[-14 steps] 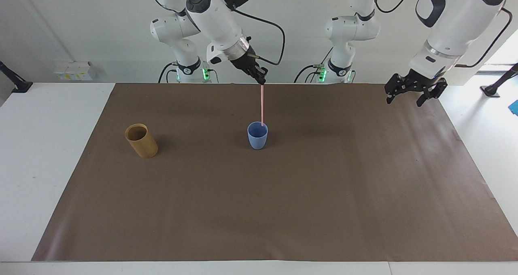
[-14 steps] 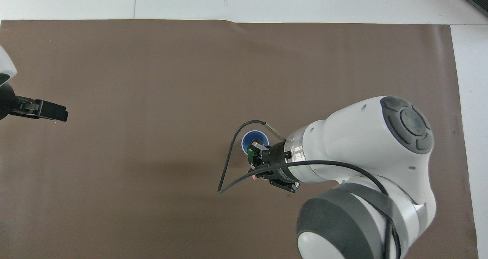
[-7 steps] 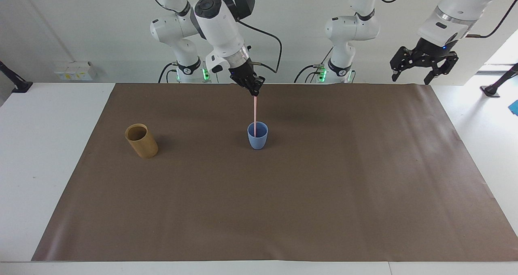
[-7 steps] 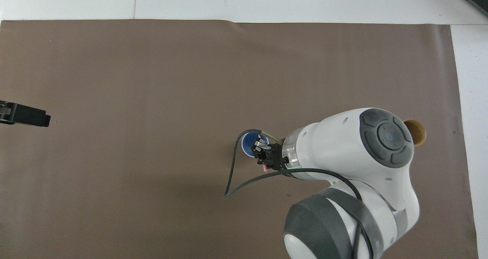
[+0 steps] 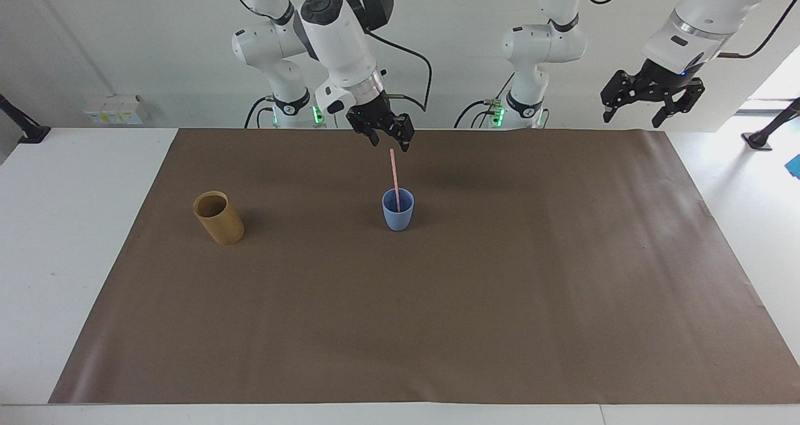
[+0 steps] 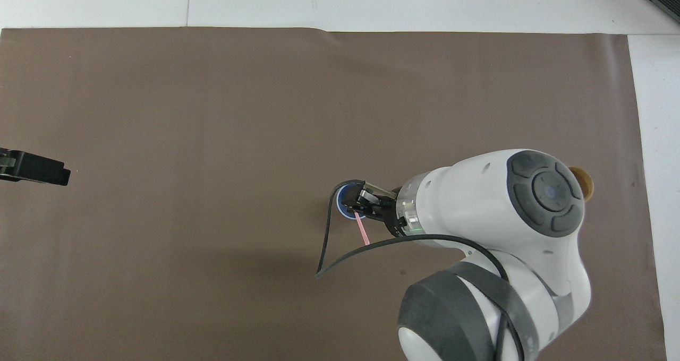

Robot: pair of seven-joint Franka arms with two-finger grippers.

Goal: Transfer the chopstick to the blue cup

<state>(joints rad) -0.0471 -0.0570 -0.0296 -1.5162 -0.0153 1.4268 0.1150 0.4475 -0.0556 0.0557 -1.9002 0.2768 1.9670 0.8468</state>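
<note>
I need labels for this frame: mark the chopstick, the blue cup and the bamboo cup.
chopstick (image 5: 394,178): facing view, middle of the shaft above the rim.
blue cup (image 5: 397,219): facing view, outer wall.
bamboo cup (image 5: 222,225): facing view, outer wall.

A tan cylindrical cup (image 5: 218,217) stands upright on the brown mat (image 5: 437,325), toward the right arm's end of it and about midway between the mat's long edges. The mat covers most of the white table (image 5: 69,225), whose bare surface shows along the edges.
</note>
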